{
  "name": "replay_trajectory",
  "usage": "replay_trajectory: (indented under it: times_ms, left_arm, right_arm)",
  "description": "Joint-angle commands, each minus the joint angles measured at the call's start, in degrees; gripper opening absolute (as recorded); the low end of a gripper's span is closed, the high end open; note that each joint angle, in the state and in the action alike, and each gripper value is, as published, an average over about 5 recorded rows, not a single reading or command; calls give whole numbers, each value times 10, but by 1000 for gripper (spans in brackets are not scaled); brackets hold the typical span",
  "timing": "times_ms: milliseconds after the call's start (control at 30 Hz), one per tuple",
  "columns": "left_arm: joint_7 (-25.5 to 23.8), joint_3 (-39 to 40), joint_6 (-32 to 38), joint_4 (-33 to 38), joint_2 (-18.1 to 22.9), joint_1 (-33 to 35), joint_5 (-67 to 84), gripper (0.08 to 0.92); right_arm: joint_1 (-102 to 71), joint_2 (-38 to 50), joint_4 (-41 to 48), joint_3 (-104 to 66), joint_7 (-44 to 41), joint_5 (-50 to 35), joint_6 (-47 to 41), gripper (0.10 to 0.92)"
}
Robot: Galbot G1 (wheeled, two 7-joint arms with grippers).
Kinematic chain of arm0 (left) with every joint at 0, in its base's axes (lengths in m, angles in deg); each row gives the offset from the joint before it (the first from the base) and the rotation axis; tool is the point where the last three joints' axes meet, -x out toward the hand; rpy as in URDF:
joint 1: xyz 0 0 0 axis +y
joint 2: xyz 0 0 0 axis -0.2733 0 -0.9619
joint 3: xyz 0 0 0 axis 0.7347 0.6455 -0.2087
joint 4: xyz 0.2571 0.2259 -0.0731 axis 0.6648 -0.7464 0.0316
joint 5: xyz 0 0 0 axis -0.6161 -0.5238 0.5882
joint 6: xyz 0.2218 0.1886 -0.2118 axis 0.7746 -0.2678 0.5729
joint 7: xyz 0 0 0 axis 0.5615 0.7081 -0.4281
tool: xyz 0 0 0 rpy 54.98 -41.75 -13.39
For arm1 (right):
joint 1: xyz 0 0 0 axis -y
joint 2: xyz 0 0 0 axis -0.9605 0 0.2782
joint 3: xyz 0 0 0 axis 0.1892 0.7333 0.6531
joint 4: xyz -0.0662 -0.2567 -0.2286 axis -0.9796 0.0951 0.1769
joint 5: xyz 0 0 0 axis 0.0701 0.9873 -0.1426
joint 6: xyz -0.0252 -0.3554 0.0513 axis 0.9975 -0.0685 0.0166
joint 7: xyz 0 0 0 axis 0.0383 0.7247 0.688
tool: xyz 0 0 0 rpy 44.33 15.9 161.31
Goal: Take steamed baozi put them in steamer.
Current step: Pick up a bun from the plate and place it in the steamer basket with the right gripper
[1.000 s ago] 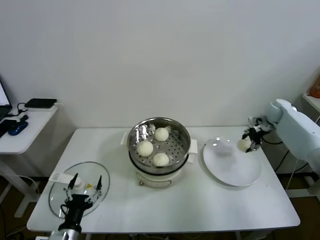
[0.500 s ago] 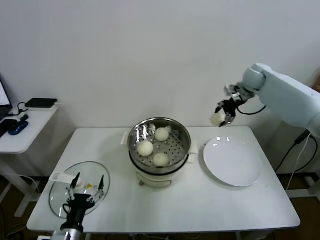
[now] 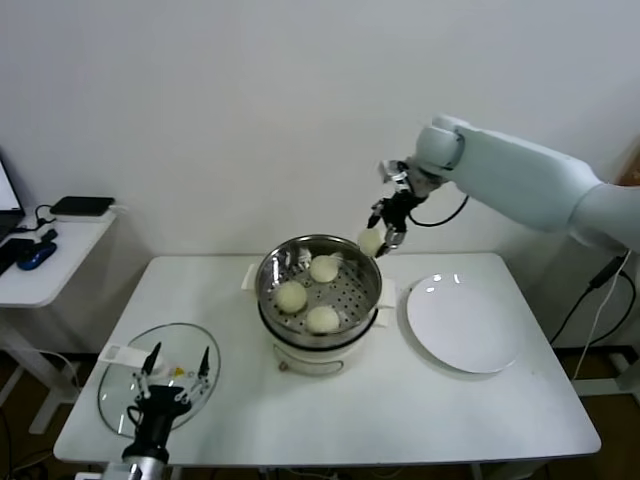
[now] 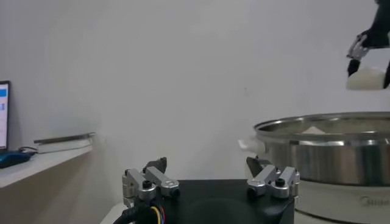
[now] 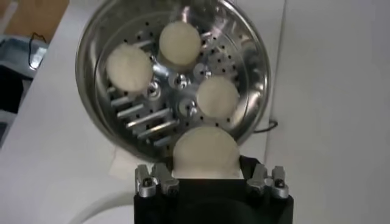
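The shiny steel steamer (image 3: pixel 272 285) stands mid-table on a white pot base and holds three cream-white baozi (image 3: pixel 323 268) (image 3: pixel 291 296) (image 3: pixel 322 319). My right gripper (image 3: pixel 381 232) is shut on a fourth baozi (image 3: pixel 371 241) and holds it in the air above the steamer's back right rim. In the right wrist view that baozi (image 5: pixel 205 152) sits between the jaws, with the steamer (image 5: pixel 251 58) and its three buns below. My left gripper (image 3: pixel 172 370) is open and empty over the glass lid at the front left; it also shows in the left wrist view (image 4: pixel 210 180).
A flat glass lid (image 3: pixel 120 385) lies at the table's front left. A round white plate (image 3: pixel 465 325) lies bare to the right of the steamer. A side table (image 3: pixel 40 265) with dark devices stands at the far left. A white wall is behind.
My right gripper has carried the baozi up from the plate's far edge and leftward, to above the steamer's back right rim. The left arm has not moved.
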Motion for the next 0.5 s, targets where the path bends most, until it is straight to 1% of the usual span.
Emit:
replay_trajectory:
  times_ms: [33,233,500]
  left_arm:
    - [0,-1,1,3,-1,2,3,823]
    - [0,-4,1,3,-2,0,6,823]
    - [1,-6,0,-3,-4,-2,11,823]
  right_arm:
    - [-3,-68,-14,37,20,-62,-42,704]
    - [-27,-72,-19,41,27,-60,-46,714]
    - [-49,-57,-27,42,29,-50,-47,720]
